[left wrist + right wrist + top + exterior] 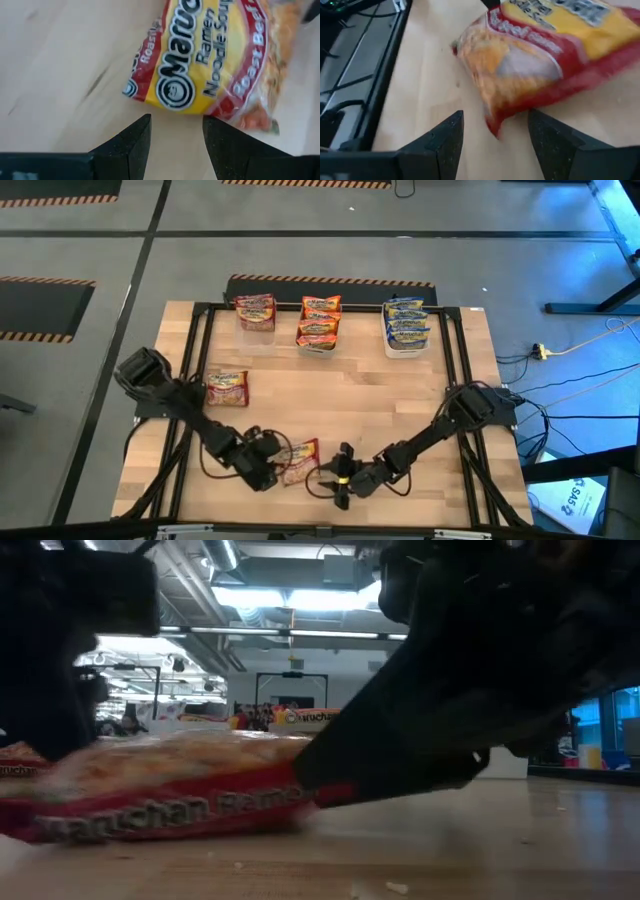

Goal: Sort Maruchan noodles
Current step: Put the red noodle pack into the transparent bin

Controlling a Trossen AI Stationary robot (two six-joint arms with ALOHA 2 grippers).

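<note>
A red-and-yellow Maruchan packet (301, 461) lies flat on the table near its near edge, between my two grippers. My left gripper (176, 122) is open and low on the packet's left, its fingertips just short of the packet's (210, 60) edge. My right gripper (495, 117) is open on the packet's right, with one corner of the packet (492, 127) between its fingers. A second red packet (227, 387) lies flat toward the table's left. Along the far edge, clear tubs hold red (255, 310), orange (320, 320) and blue (407, 323) packets. My right gripper comes in low and nearly level from the table's right. Its open fingers (540, 135) stand on either side of the packet's corner (492, 127). I cannot tell whether a finger touches the wrapper. The packet lies flat on the table (180, 805).
A black frame (455, 370) runs around the wooden tabletop, with cables beside the right arm's base (480, 410). Bare wood (340, 395) lies in the middle of the table between the near packet and the tubs.
</note>
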